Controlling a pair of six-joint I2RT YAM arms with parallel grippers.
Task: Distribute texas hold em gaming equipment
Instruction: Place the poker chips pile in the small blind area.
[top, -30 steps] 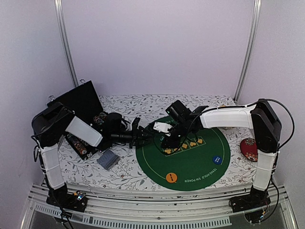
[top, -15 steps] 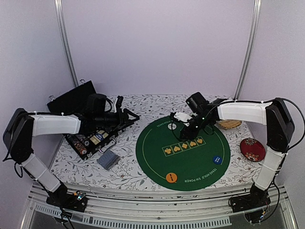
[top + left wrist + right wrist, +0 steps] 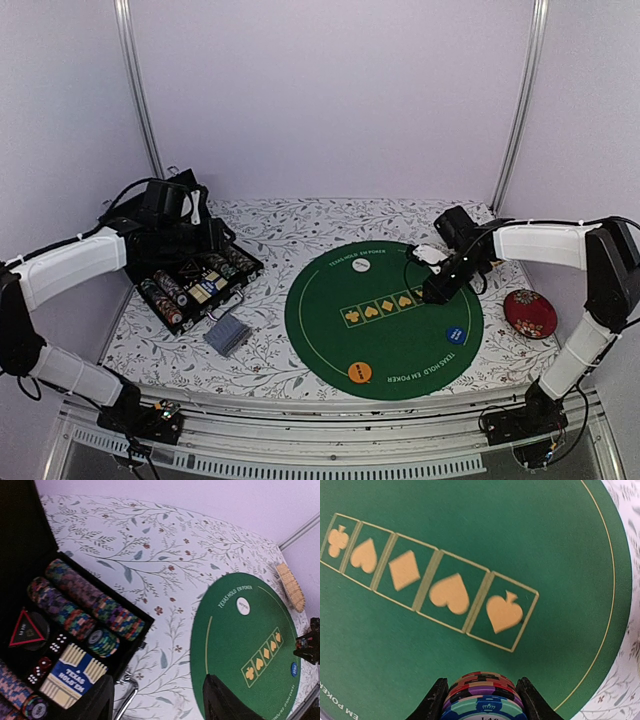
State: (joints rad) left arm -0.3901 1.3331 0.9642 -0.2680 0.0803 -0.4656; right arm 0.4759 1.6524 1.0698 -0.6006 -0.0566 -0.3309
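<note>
Since half a second earlier, the right arm has carried its load from the far side of the green felt mat [image 3: 400, 340] to its right-hand part. The left arm has swung back from the mat's edge to hang over the open black case [image 3: 22, 555].

The right gripper [image 3: 482, 697] is clamped on a small striped chip stack [image 3: 480, 680], one finger against each side of the rims. The stack hangs above the felt, just on the near side of the printed spade box.

The left gripper [image 3: 157, 700] stands wide with nothing between its fingers. It looks down on the rows of chips [image 3: 95, 600] lying in the case, beside the boxed deck [image 3: 72, 677] and the dice [image 3: 60, 641].

Three marker discs already lie on the felt: a white disc [image 3: 360, 266] at the far side, a blue disc [image 3: 455, 335] on the right and an orange disc [image 3: 360, 372] at the near edge. A grey-blue card pile [image 3: 228, 334] rests on the floral cloth near the case.

The chips are probably stiff, fairly dense and smooth-faced. A stack is only loose discs, so it would shear or fan if squeezed off-centre or tilted. The safest hold looks like the present one: across the diameter, pads spanning every rim, stack kept level and set down flat before release. The cards are likely thin, light and slippery, so they are best taken by the pile's edges.
</note>
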